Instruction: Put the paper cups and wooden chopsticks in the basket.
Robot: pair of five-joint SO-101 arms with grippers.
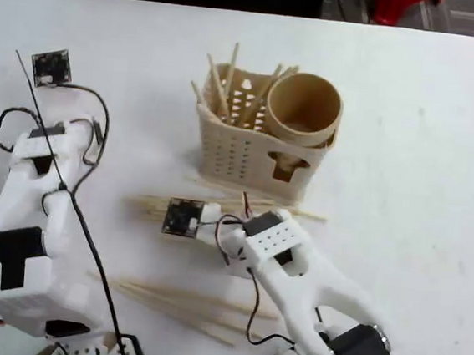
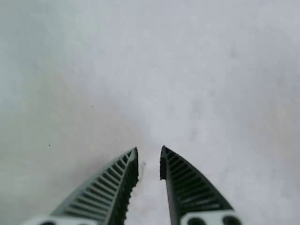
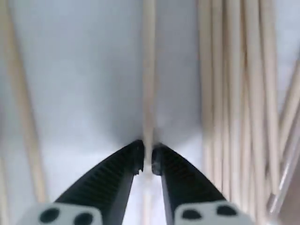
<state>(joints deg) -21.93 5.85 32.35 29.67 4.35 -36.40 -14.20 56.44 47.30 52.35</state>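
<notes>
Wooden chopstick (image 3: 149, 70) sits clenched between the right gripper's (image 3: 147, 161) black tips, more chopsticks (image 3: 234, 93) lying just beside. Left gripper (image 2: 149, 161) hangs slightly parted, empty, over the table (image 2: 187, 70). Beyond, the basket (image 1: 252, 150) holds a paper cup (image 1: 302, 108).

The lower part of the paper cup (image 1: 303, 108) is hidden behind the wall of the basket (image 1: 237, 157). The right arm (image 1: 295, 267) covers part of the chopsticks (image 1: 146, 204) — up close they are blurred and cut off by the edges.

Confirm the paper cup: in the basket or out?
In. The paper cup stands mouth up inside the basket, its rim above the basket wall.
</notes>
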